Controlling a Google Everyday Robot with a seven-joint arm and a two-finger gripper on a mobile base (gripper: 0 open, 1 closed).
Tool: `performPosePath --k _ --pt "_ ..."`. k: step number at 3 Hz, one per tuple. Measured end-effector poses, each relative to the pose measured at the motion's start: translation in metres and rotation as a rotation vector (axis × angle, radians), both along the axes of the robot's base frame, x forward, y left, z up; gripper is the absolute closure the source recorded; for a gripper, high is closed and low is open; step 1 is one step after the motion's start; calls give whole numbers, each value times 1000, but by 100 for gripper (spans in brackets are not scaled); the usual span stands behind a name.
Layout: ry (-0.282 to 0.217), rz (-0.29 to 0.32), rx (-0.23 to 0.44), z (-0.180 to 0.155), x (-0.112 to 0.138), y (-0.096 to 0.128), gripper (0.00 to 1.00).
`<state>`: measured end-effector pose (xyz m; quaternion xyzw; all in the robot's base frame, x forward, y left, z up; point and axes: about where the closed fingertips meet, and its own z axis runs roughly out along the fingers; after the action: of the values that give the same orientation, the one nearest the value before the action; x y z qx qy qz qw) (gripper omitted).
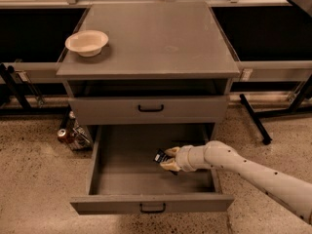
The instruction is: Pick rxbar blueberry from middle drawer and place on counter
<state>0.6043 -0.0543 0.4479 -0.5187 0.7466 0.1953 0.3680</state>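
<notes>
The middle drawer [114, 179] is pulled open at the bottom of the grey cabinet, its handle at the front. My gripper [167, 160] reaches into it from the right on a white arm. The fingers are closed on the rxbar blueberry [160, 156], a small dark packet with white print that sticks out to the gripper's left, just above the drawer floor. The counter [156, 38] is the flat grey top of the cabinet, well above the gripper.
A white bowl [87, 42] stands at the counter's left edge. The shut drawer [150, 109] sits just above the open one. Cans and bottles [68, 132] lie on the speckled floor left of the cabinet. Black frame legs [256, 122] stand to the right.
</notes>
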Motion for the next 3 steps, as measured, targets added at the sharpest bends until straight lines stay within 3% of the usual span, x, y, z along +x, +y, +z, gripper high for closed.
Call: performPosePath --k 1,2,3 --pt "-66 58 -10 10 -1 6 100" --pt "-67 59 -10 10 -1 6 100" --pt "-123 111 3 34 -9 10 100"
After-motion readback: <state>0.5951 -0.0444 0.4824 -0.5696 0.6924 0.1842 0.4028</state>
